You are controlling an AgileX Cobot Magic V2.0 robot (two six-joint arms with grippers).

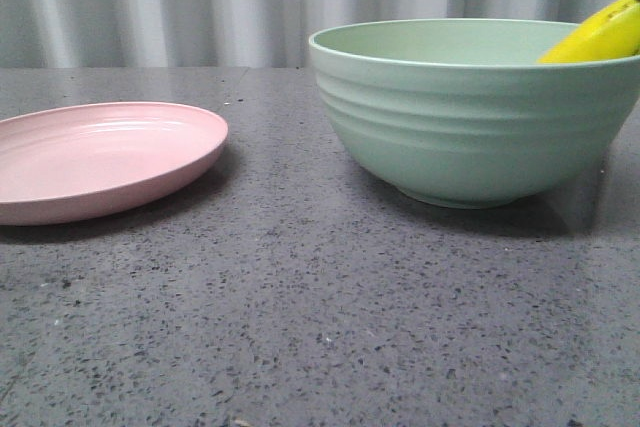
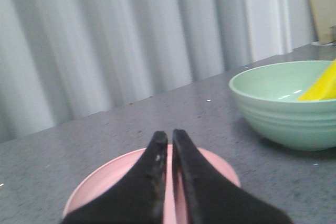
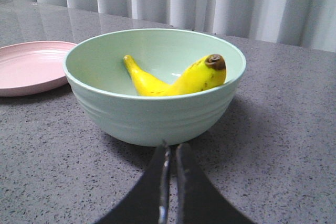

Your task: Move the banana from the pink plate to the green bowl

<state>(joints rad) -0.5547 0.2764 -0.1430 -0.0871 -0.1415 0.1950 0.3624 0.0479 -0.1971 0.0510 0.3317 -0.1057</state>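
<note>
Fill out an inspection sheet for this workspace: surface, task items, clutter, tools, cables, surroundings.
Surface: dark grey speckled stone-look tabletop, dry and unmarked.
Task items: glossy yellow curved banana lies inside the deep ridged mint-green bowl, one end leaning against the rim; shallow round pale pink plate sits apart from the bowl, with nothing on it.
Clutter: nothing seen.
Tools: left tool shut, holding nothing, above the pink plate; right tool shut, holding nothing, on the near side of the bowl, outside it.
Cables: nothing seen.
Surroundings: pale grey pleated curtain behind the table.
</note>
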